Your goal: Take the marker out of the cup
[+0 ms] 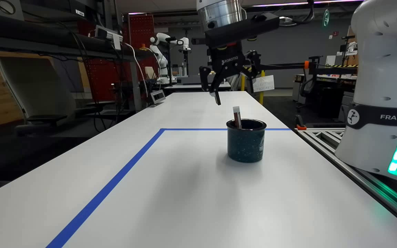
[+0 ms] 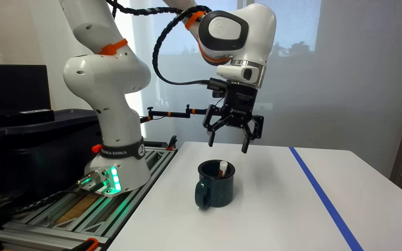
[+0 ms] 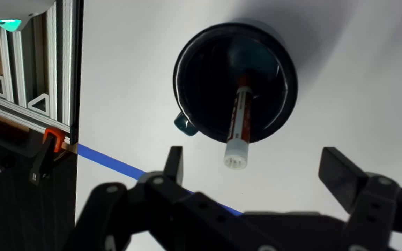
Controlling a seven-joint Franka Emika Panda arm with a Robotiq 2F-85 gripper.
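Looks low along the table (image 1: 171, 206) in an exterior view; from higher, toward a window (image 2: 297, 24), in an exterior view; close down into the cup (image 3: 218, 73) in the wrist view. Shares cup and base (image 1: 374, 144) in both exterior views.

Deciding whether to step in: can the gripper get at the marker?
Probably yes: the gripper hangs open, higher than the cup, and the marker pokes out the top, with nothing visible between.

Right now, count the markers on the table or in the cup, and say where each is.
1. The marker stands tilted in the cup, its white end sticking out of the top. The cup's dark inside could hide something shorter.
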